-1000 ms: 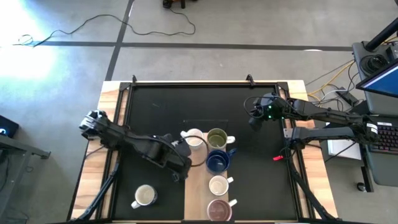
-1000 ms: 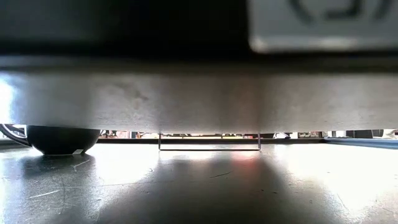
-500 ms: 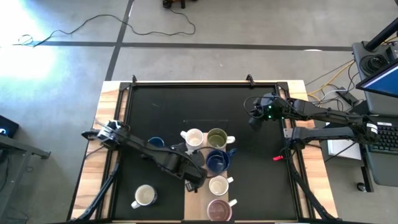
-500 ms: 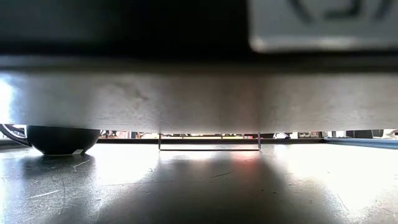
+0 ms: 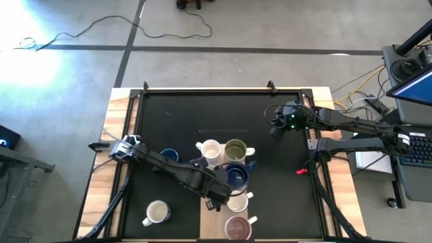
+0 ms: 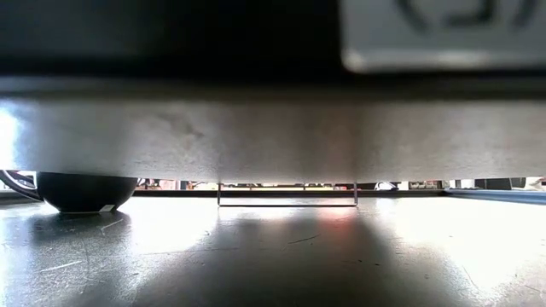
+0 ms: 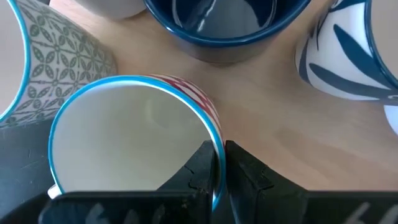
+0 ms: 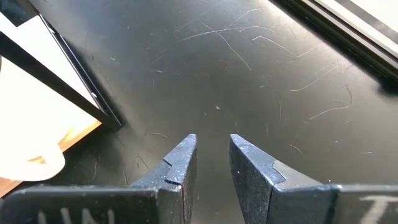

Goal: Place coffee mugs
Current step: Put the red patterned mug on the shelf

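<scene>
My left gripper (image 7: 217,163) is pinched tight on the thin rim of a white mug with a blue lip (image 7: 134,134), one finger inside the wall and one outside, over the pale wooden board (image 7: 298,137). In the high view that puts my left gripper (image 5: 214,201) in the lower middle of the table (image 5: 169,115), right among the row of coffee mugs: a cream one (image 5: 210,150), the olive green one (image 5: 235,149), a dark blue one (image 5: 235,175), a white one (image 5: 237,201) and the one with the maroon-pink inside (image 5: 237,227). Another dark blue mug (image 5: 169,156) sits partly hidden beside my arm, and a lone white mug (image 5: 156,212) stands well apart on the black surface near the front left.

I judge this mug stiff, fairly weighty for a rim grip, glazed and so slippery, and it would chip if it knocked a neighbour. The wall is the only hold I have here; gripping near the top edge means the mug wants to swing under my fingers, so I should keep it level and set it down gently. The patterned mug (image 7: 43,56) and the blue-striped one (image 7: 348,56) crowd close on either side, leaving little room for a tilt.

My right gripper (image 8: 211,155) hangs over bare black table at the far right, its jaws a little apart and holding nothing
</scene>
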Available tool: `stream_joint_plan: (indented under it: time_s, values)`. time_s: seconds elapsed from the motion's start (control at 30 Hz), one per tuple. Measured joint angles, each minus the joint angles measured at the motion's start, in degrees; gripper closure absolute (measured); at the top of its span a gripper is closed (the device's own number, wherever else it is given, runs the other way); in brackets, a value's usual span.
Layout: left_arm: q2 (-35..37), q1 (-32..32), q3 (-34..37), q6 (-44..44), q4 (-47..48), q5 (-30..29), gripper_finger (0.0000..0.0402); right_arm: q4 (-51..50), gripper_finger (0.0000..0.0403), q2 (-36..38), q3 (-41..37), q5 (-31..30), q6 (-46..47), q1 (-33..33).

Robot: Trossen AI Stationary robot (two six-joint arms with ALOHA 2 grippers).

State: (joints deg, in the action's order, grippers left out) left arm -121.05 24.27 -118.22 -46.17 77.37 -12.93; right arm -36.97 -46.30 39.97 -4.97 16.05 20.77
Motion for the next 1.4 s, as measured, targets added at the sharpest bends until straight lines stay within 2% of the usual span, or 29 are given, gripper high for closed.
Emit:
stream_joint_plan:
  time_s: [0.43,0.6,0.87,1.17,1.4]
  values:
    - [0.0,0.0,0.85,0.0,-2.13,-0.02,0.0383,0.0,0.0319,0.0,0.0,0.0,-0.01,-0.01]
    - [0.0,0.0,0.9,0.34,-4.28,-0.02,0.0365,0.0,0.0319,0.0,0.0,0.0,0.0,-0.01]
    - [0.0,-0.04,0.2,0.72,-2.57,-0.04,0.0332,0.0,0.0319,0.0,0.0,0.0,0.0,-0.01]
    - [0.11,0.71,-1.53,16.5,3.29,-0.22,0.0319,0.0,0.0319,0.0,0.0,0.0,-0.02,0.0]
    - [0.09,0.72,-0.96,21.68,5.3,-0.02,0.0319,0.0,0.0319,0.0,0.0,0.0,0.0,-0.01]
